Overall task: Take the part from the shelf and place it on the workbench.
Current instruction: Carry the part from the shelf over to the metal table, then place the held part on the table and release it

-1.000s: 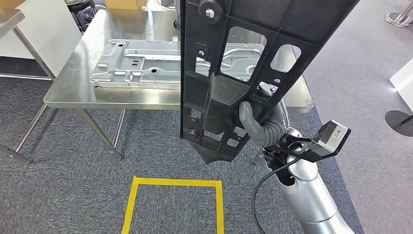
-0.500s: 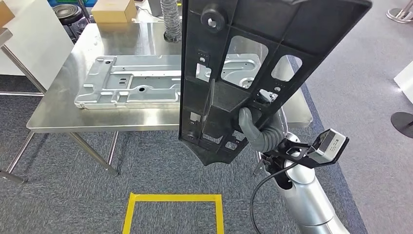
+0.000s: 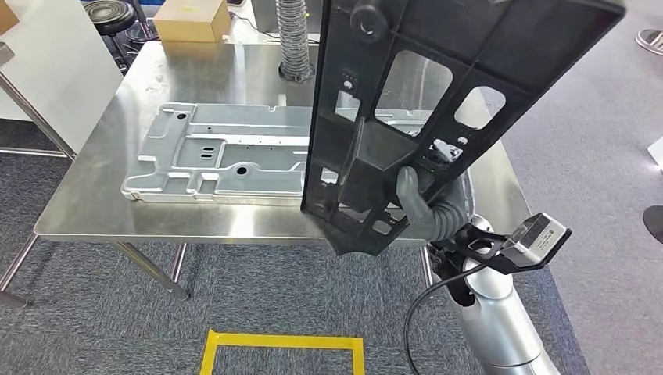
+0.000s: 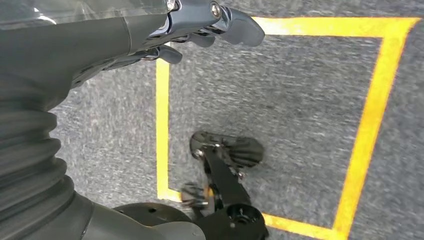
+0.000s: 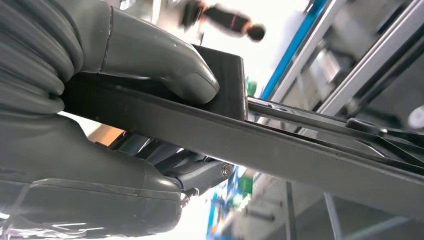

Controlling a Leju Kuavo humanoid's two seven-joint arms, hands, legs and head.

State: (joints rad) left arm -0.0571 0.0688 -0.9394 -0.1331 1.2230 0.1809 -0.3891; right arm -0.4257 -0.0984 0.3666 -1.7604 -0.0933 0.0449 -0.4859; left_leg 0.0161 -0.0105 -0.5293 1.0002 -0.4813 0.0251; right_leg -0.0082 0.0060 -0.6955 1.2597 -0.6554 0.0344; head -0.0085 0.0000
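A large black plastic part point(image 3: 438, 86) with cut-out windows stands nearly upright in the head view, above the near right edge of the steel workbench point(image 3: 86, 203). My right hand point(image 3: 418, 205) grips its lower end, thumb on the front face. In the right wrist view the thumb point(image 5: 165, 65) presses one side of the black part point(image 5: 320, 155) and the fingers clamp the other side. My left hand point(image 4: 200, 30) hangs over the carpet, its fingers loosely curled and holding nothing.
A grey stamped metal panel point(image 3: 227, 152) lies flat on the workbench. A cardboard box point(image 3: 191, 19) and a ribbed hose point(image 3: 295, 39) sit at the far edge. Yellow tape point(image 3: 281, 344) marks a square on the carpet in front of the bench.
The camera has come closer to the workbench, which now sits lower and larger in view. The black part, still gripped by my right hand, has shifted right and over the bench edge.
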